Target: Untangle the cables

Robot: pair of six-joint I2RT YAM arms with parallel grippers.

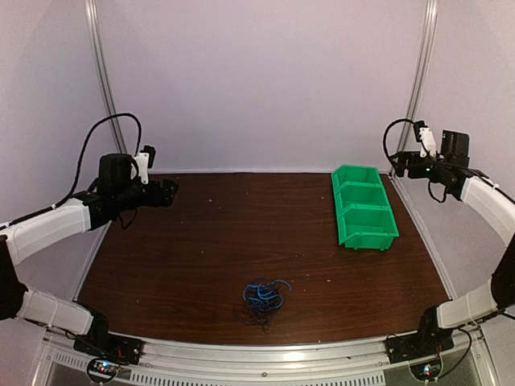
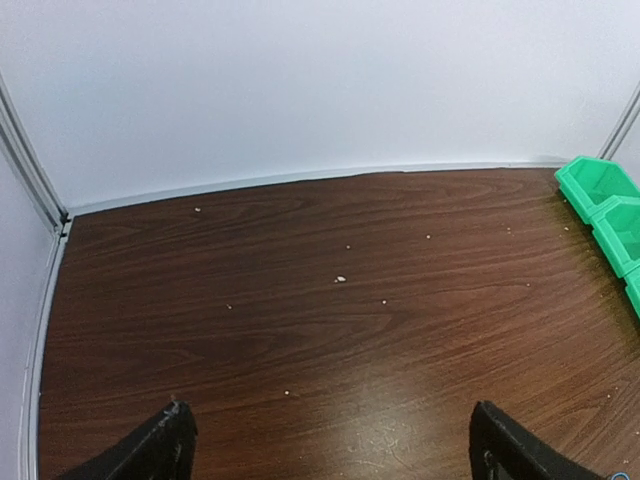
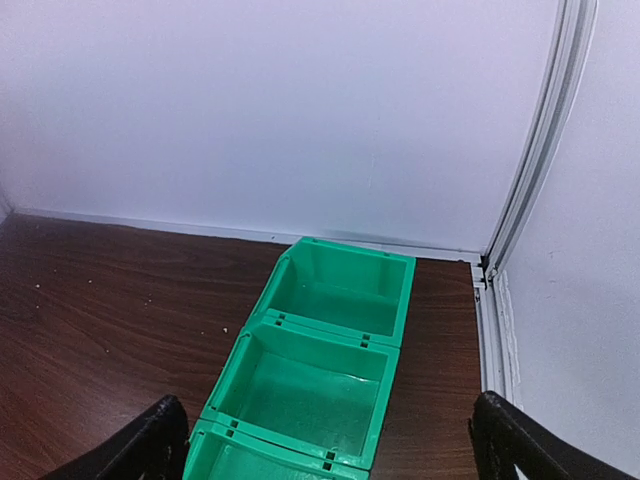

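Note:
The cables [image 1: 263,301] lie as a small tangle of blue and dark wires on the brown table near its front edge, seen in the top view and just barely at the bottom right corner of the left wrist view. My left gripper [image 1: 166,193] is raised at the far left, well away from the tangle, open and empty; its fingertips [image 2: 160,450] stand wide apart in the left wrist view. My right gripper [image 1: 402,165] is raised at the far right beside the green bins, open and empty; its fingertips [image 3: 150,440] stand wide apart above the bins.
A green bin [image 1: 364,205] with three empty compartments stands at the back right; it also shows in the right wrist view [image 3: 330,350] and at the edge of the left wrist view [image 2: 605,215]. White walls and metal posts enclose the table [image 1: 201,241].

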